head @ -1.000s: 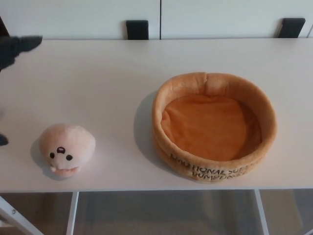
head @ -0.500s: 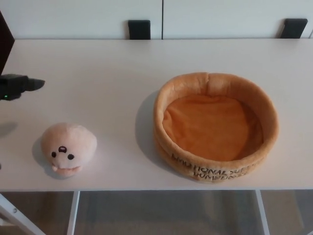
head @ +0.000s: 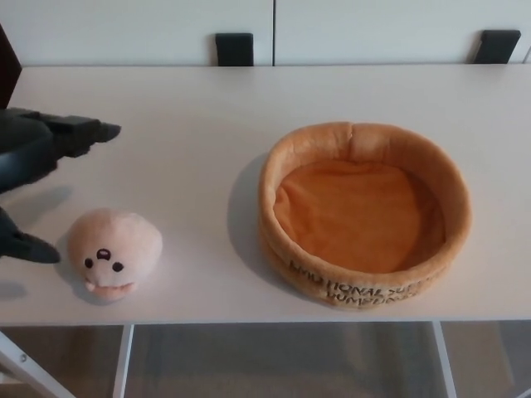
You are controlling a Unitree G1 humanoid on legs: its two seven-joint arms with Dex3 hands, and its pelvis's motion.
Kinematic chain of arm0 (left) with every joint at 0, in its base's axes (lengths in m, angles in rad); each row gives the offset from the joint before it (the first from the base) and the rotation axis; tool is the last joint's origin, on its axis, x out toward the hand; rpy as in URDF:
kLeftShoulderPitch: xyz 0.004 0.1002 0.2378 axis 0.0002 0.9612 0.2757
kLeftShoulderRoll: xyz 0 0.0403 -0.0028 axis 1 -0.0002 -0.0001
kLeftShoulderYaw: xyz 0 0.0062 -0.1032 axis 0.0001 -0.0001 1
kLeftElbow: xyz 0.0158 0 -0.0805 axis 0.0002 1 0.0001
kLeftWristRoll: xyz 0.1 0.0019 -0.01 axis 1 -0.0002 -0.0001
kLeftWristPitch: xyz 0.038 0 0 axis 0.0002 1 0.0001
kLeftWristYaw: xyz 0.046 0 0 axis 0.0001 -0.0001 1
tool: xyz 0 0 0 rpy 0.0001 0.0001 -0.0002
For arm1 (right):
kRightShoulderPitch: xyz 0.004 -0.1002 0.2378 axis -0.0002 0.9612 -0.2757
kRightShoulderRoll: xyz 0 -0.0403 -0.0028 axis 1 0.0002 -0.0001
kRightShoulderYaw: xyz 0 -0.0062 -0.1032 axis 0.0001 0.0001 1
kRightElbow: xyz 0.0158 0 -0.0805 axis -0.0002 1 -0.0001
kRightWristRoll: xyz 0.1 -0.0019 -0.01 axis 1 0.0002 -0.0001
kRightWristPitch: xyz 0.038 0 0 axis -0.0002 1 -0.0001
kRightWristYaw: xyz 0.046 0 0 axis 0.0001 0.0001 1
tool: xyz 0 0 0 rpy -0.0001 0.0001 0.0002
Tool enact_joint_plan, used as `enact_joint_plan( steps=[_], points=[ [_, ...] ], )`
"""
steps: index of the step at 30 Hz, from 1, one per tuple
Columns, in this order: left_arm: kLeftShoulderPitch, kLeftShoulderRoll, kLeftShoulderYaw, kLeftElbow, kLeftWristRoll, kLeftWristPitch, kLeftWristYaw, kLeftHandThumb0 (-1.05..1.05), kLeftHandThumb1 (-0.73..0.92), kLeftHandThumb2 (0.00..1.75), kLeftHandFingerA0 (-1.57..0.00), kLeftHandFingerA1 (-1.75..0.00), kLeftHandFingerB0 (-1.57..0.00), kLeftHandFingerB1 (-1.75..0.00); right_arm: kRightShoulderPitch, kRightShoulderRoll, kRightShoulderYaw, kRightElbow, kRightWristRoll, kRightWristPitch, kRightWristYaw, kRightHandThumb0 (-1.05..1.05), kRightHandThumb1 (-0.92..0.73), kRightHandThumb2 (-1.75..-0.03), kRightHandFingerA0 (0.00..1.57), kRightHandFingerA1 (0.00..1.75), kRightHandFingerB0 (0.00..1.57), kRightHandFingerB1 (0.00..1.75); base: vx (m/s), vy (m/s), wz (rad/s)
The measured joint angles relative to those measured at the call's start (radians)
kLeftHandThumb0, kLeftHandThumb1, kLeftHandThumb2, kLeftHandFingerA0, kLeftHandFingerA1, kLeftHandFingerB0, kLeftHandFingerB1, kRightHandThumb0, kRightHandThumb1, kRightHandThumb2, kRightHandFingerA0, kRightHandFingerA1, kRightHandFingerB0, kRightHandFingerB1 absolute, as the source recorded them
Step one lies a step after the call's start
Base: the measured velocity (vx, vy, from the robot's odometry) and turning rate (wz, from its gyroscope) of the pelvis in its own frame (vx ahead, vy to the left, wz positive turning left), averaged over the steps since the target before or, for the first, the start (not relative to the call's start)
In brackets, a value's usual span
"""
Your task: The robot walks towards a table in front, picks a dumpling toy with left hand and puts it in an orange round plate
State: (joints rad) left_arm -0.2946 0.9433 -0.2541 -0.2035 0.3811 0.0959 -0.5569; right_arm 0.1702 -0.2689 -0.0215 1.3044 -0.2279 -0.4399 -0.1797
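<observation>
my left hand (head: 37,178) hangs spread open at the left edge of the tabletop (head: 191,124), upper fingers (head: 83,133) reaching out above and the thumb tip just beside the dumpling toy (head: 114,251), holding nothing. the dumpling toy sits near the front left edge of the tabletop, face toward me, well apart from the orange round plate (head: 362,214), which lies empty to its right. my right hand does not show.
</observation>
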Motion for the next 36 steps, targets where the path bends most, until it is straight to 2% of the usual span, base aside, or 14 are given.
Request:
enact_joint_plan(
  steps=[11,12,13,14,15,18,19,22,23,24,25,30,32,36],
  points=[
    [-0.014,-0.093,-0.098,0.155,0.154,0.004,0.042,-0.38,0.31,0.58,-0.01,-0.22,0.00,-0.25,-0.009,-0.002,0.000,-0.001,0.000,0.004,0.005,-0.41,-0.56,-0.77,0.66,0.56,0.41,0.45,0.00,0.000,0.00],
    [-0.014,-0.095,-0.100,0.161,0.160,0.004,0.043,-0.39,0.30,0.68,0.00,-0.21,0.00,-0.27,-0.009,-0.002,0.000,0.000,0.000,0.005,0.005,-0.33,-0.66,-0.60,0.64,0.42,0.45,0.34,0.00,0.000,0.00],
    [-0.014,-0.098,-0.103,0.168,0.167,0.003,0.045,-0.41,0.30,0.69,0.00,-0.21,0.00,-0.26,-0.009,-0.002,0.000,0.000,0.000,0.006,0.005,-0.40,-0.57,-0.75,0.60,0.52,0.40,0.44,0.00,0.000,0.00],
    [-0.013,-0.103,-0.111,0.178,0.182,0.003,0.049,-0.41,0.30,0.69,0.00,-0.21,0.00,-0.26,-0.010,-0.003,0.001,-0.001,0.000,0.009,0.005,-0.40,-0.57,-0.75,0.60,0.52,0.40,0.44,0.00,0.000,0.00],
    [-0.012,-0.105,-0.113,0.180,0.187,0.003,0.050,-0.42,0.31,0.70,0.00,-0.19,0.00,-0.25,-0.011,-0.004,0.001,-0.001,0.000,0.009,0.005,-0.33,-0.66,-0.60,0.64,0.42,0.44,0.34,0.00,0.000,0.00],
    [-0.005,-0.117,-0.129,0.192,0.210,-0.003,0.051,-0.44,0.31,0.70,0.00,-0.18,0.00,-0.24,-0.014,-0.006,0.003,-0.001,0.000,0.010,0.005,-0.41,-0.57,-0.76,0.59,0.52,0.41,0.44,0.00,0.000,0.00],
    [-0.004,-0.118,-0.130,0.193,0.213,-0.005,0.051,-0.45,0.37,0.52,0.00,-0.21,0.00,-0.24,-0.014,-0.007,0.004,-0.001,-0.001,0.011,0.005,-0.32,-0.67,-0.60,0.64,0.42,0.44,0.34,0.00,0.000,0.00],
    [-0.002,-0.121,-0.133,0.197,0.230,-0.012,0.051,-0.45,0.37,0.52,0.00,-0.21,0.00,-0.24,-0.016,-0.007,0.005,-0.003,0.000,0.015,0.005,-0.32,-0.67,-0.60,0.64,0.42,0.44,0.34,0.00,0.000,0.00],
    [-0.001,-0.122,-0.133,0.197,0.234,-0.014,0.051,-0.43,0.31,0.69,0.00,-0.17,0.00,-0.26,-0.017,-0.007,0.005,-0.003,0.000,0.016,0.005,-0.40,-0.56,-0.77,0.63,0.55,0.41,0.45,0.00,0.000,0.00],
    [0.000,-0.125,-0.133,0.197,0.238,-0.015,0.050,-0.43,0.31,0.69,0.00,-0.17,0.00,-0.26,-0.018,-0.007,0.004,-0.004,0.000,0.017,0.006,-0.40,-0.56,-0.77,0.63,0.55,0.41,0.45,0.00,0.000,0.00],
    [0.001,-0.126,-0.133,0.196,0.240,-0.016,0.050,-0.44,0.37,0.52,0.00,-0.20,0.00,-0.24,-0.018,-0.007,0.004,-0.004,0.000,0.017,0.006,-0.41,-0.57,-0.77,0.65,0.56,0.41,0.45,0.00,0.000,0.00],
    [0.007,-0.148,-0.133,0.190,0.248,-0.018,0.050,-0.45,0.29,0.65,0.00,-0.19,0.00,-0.23,-0.016,-0.007,0.003,-0.011,0.000,0.016,0.006,-0.40,-0.57,-0.76,0.59,0.52,0.41,0.44,0.00,0.000,0.00],
    [0.009,-0.157,-0.133,0.187,0.252,-0.023,0.050,-0.45,0.37,0.52,0.00,-0.25,0.00,-0.23,-0.015,-0.007,0.002,-0.013,0.001,0.016,0.006,-0.41,-0.58,-0.77,0.60,0.53,0.41,0.44,0.00,0.000,0.00],
    [0.012,-0.169,-0.133,0.179,0.264,-0.031,0.058,-0.43,0.31,0.69,0.00,-0.17,0.00,-0.23,-0.015,-0.007,0.002,-0.011,0.000,0.016,0.006,-0.42,-0.58,-0.77,0.60,0.53,0.40,0.44,0.00,0.000,0.00]
  ],
)
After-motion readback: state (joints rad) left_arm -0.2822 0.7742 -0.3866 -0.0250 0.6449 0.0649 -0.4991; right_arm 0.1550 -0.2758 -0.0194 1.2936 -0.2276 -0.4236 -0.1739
